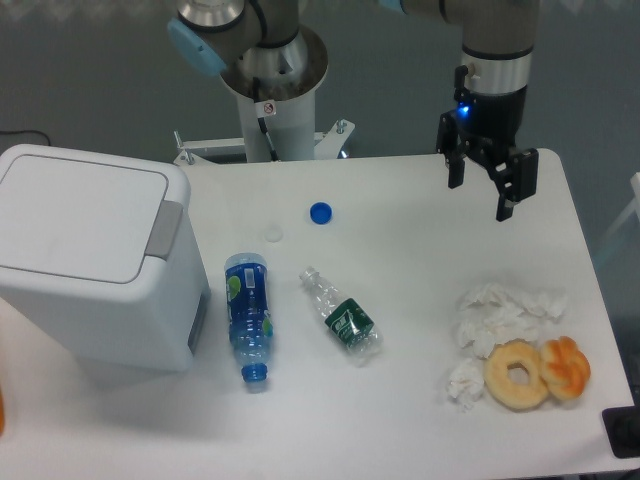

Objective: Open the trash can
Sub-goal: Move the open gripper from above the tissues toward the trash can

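Trash can (95,265): left of frame, lid down, grey tab on right edge.
Bottles: blue-labelled bottle (247,318) just beside can; green-labelled bottle (342,319) at centre.
Gripper (482,198): upper right, fingers spread wide, holding nothing.

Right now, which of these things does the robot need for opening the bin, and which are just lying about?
For the job:
trash can, lid shut
grey push tab
gripper, open and empty

Just lying about:
blue bottle
crushed clear bottle
blue cap
white cap
crumpled tissues
two doughnuts
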Available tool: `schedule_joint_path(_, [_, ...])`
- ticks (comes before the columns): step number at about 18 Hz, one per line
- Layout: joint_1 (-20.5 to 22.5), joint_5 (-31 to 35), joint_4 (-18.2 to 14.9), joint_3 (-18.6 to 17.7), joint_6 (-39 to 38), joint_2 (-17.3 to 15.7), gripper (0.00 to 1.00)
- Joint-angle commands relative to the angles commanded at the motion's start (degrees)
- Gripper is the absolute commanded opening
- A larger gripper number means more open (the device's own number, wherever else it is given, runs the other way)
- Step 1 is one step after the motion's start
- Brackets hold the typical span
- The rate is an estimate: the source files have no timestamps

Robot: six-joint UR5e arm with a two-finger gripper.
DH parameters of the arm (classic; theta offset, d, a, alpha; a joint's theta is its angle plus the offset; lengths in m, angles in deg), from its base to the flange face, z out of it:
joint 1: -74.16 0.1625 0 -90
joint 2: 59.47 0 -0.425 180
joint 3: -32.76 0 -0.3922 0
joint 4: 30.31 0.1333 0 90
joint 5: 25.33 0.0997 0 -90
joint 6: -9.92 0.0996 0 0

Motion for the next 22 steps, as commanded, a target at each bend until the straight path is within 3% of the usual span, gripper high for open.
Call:
schedule_joint_path(18, [-4.6,0.1,0.5,0.3,-7.0,0.0,1.00])
schedule_joint_path(20, [-4.7,0.1,2.9,1.3,-12.6,1.0,1.00])
schedule_joint_path(22, [-6.7,0.1,3.2,2.7,-21.0,2.0,1.00])
